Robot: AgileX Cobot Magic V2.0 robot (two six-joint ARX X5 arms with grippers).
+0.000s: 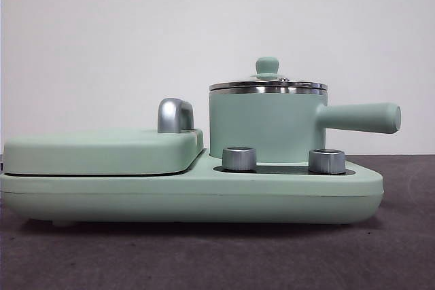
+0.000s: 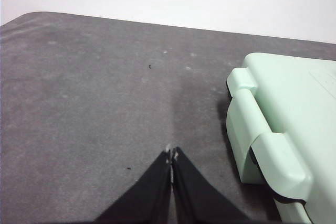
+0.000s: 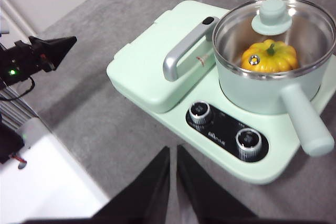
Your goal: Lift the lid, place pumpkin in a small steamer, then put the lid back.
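The small steamer [image 1: 265,127] stands on the right half of the base, its long handle [image 1: 360,117] pointing right. The glass lid [image 1: 267,86] sits flat on its rim. Through the lid [image 3: 273,17] the right wrist view shows the pumpkin [image 3: 269,59] inside the small steamer [image 3: 262,90]. My right gripper [image 3: 173,150] is shut and empty, hanging above the table well back from the base's knob side. My left gripper [image 2: 172,153] is shut too, over bare table beside the griddle's hinged end. Neither arm shows in the front view.
A flat griddle cover [image 1: 102,151] with a chrome handle [image 1: 175,115] fills the left half of the wide mint-green base [image 1: 190,198]. Two steel knobs [image 1: 239,158] sit in front of the pot. The grey table ends at a white strip [image 3: 47,182].
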